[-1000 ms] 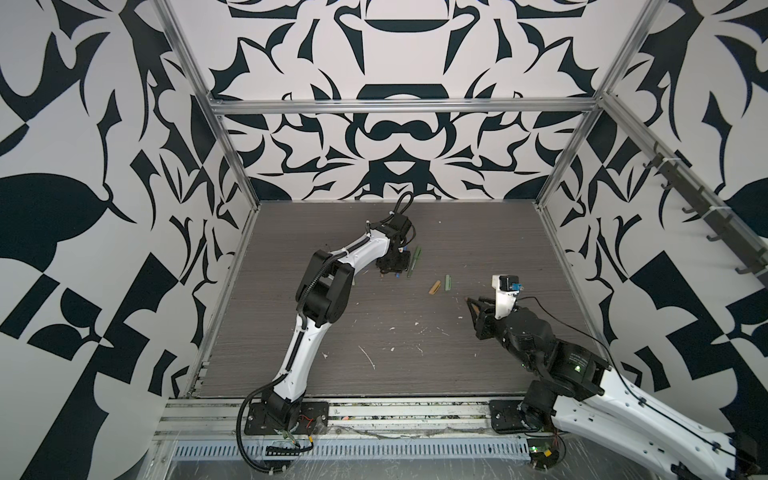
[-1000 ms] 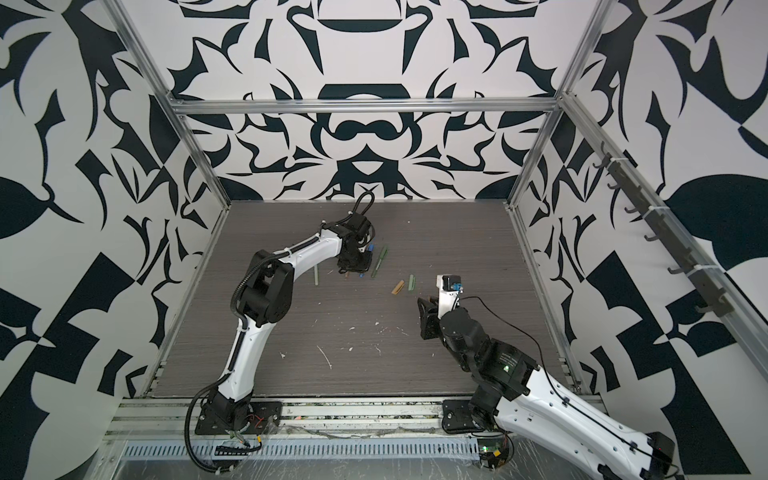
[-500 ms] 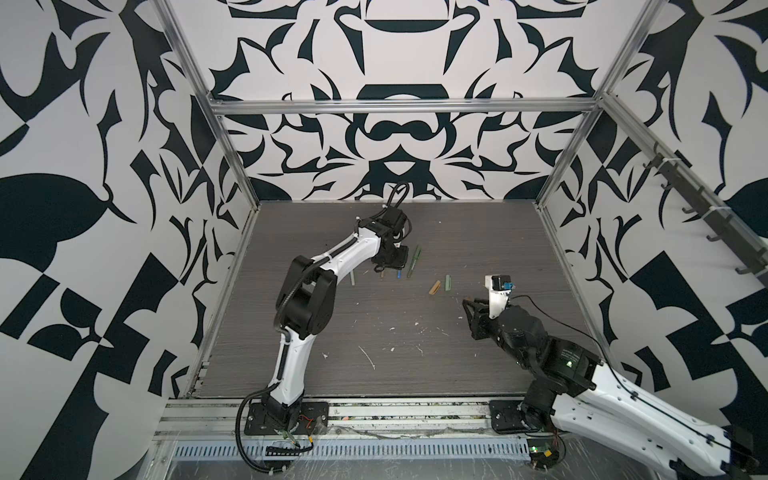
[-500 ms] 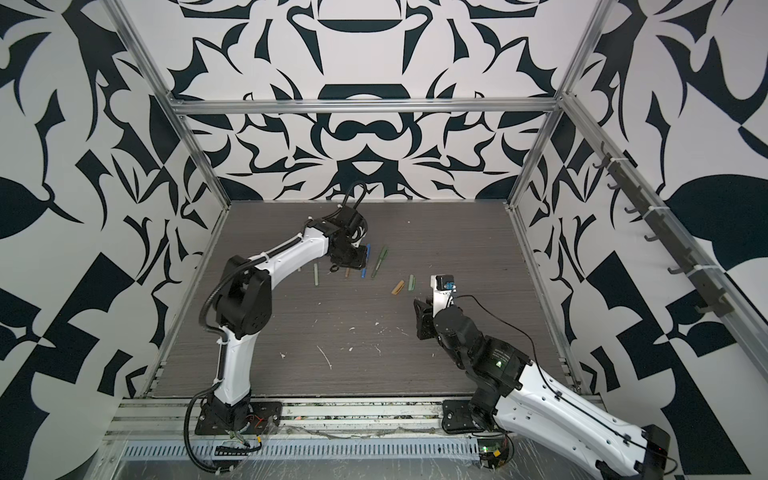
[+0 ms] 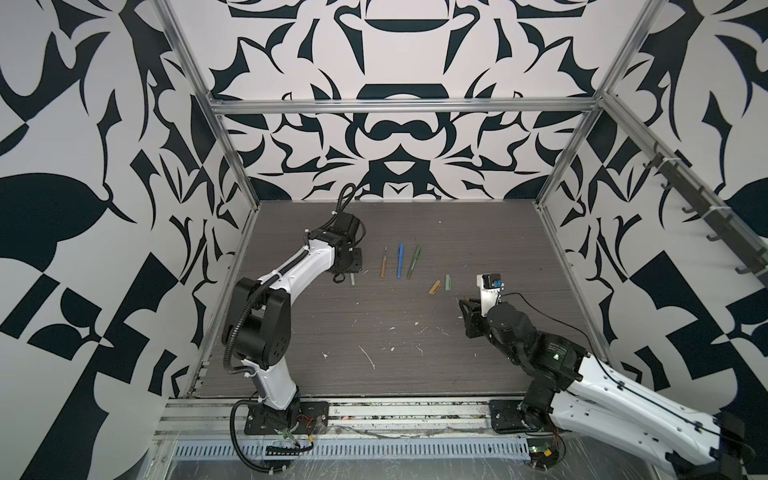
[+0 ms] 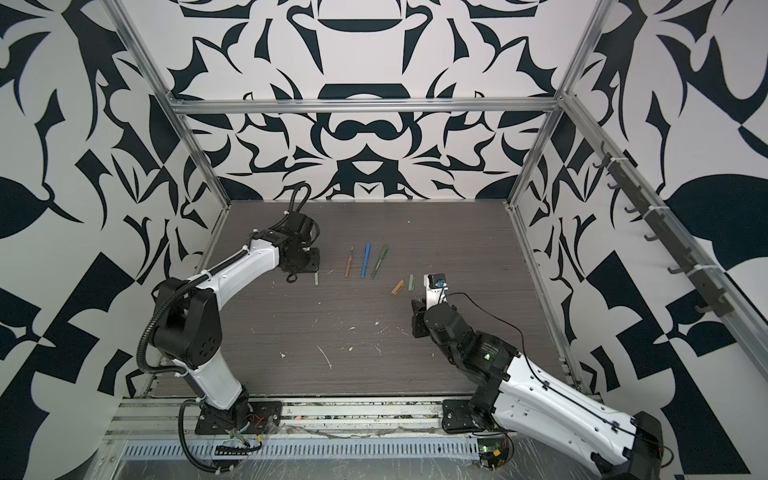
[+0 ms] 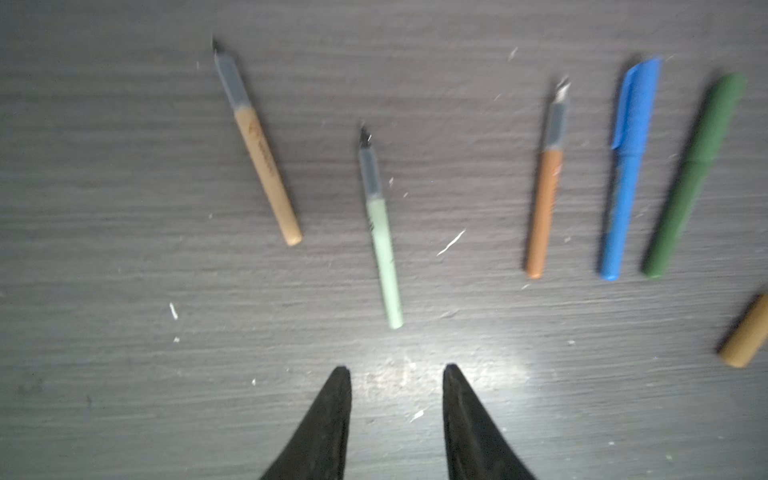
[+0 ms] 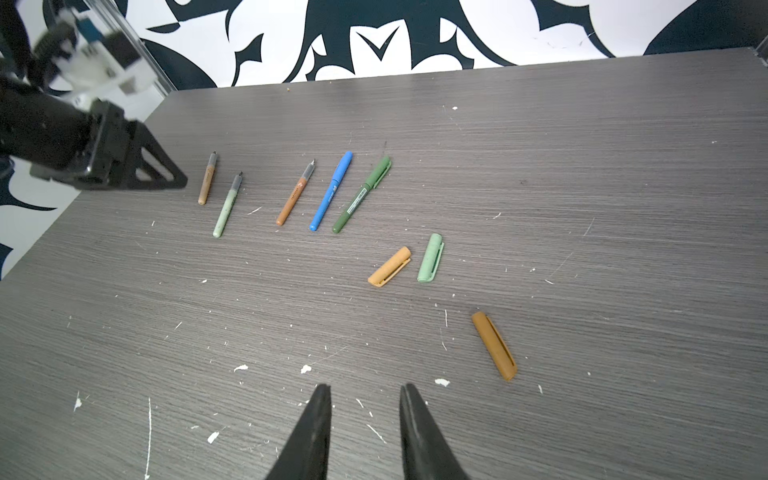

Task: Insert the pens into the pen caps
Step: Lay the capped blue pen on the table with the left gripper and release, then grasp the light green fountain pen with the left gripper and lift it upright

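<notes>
- Five pens lie flat on the dark wood-grain table (image 5: 316, 316), in a loose row towards its far side. They are roughly parallel, with their tips pointing at the back wall (image 5: 395, 137).
- Three of them are bare-tipped: the tan pen (image 8: 208, 178), the pale green pen (image 8: 227, 206) just beside it, and the orange-brown pen (image 8: 296, 193) a little apart.
- Next along, the blue pen (image 8: 331, 190) and the dark green pen (image 8: 361, 194) each wear a cap of their own colour, with the clip showing.
- Three caps lie loose on the table. The tan cap (image 8: 389, 267) and the pale green cap (image 8: 430, 257) sit close together without touching. The orange-brown cap (image 8: 493, 345) is off by itself, nearest the right tool (image 8: 365, 392).
- Over the table, the left tool (image 7: 397, 372) hangs with its jaws parted and nothing between them. The blunt end of the pale green pen lies just ahead of its fingertips, clear of them.
- In both top views the left arm (image 5: 291, 270) hides the tan pen, and only the near end of the pale green pen peeks out below it.
- Likewise the right tool is parted and empty. It hovers above bare table speckled with white scratch marks (image 8: 305, 368), near the orange-brown cap but not touching it.
</notes>
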